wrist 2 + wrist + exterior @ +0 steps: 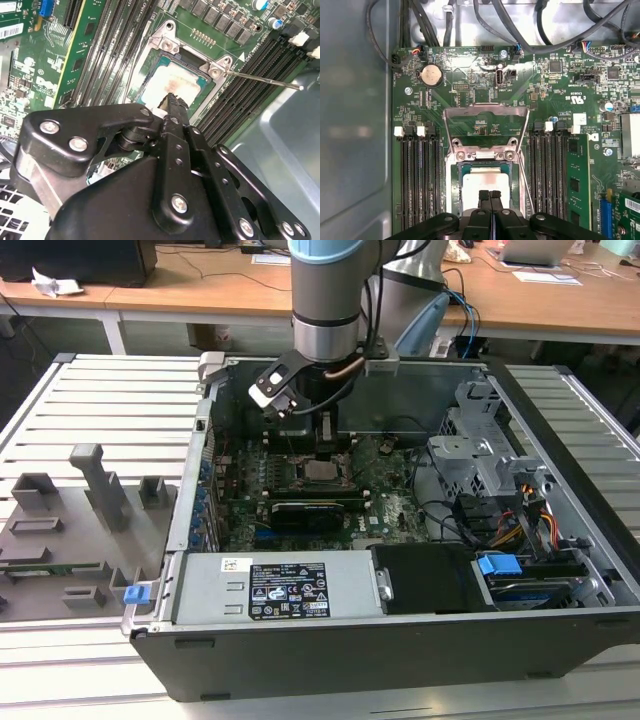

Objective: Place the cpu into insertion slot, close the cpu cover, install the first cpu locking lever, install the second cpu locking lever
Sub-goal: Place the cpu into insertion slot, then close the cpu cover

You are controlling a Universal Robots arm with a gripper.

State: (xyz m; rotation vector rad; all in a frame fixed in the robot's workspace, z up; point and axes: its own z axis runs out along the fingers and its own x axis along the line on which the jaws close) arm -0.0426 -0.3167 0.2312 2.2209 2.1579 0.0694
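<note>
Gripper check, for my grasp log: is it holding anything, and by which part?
Nothing: the gripper has its jaws shut together, empty, over the cpu lying in the insertion slot.

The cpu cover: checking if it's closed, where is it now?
In the first wrist view the cpu cover is flipped open, hinged at the insertion slot rim opposite the gripper, leaving the cpu uncovered.

You had bright, even light with only soft shadows. The cpu (481, 181) shone pale with glare, and the case wall (355, 125) looked hazy.
</note>
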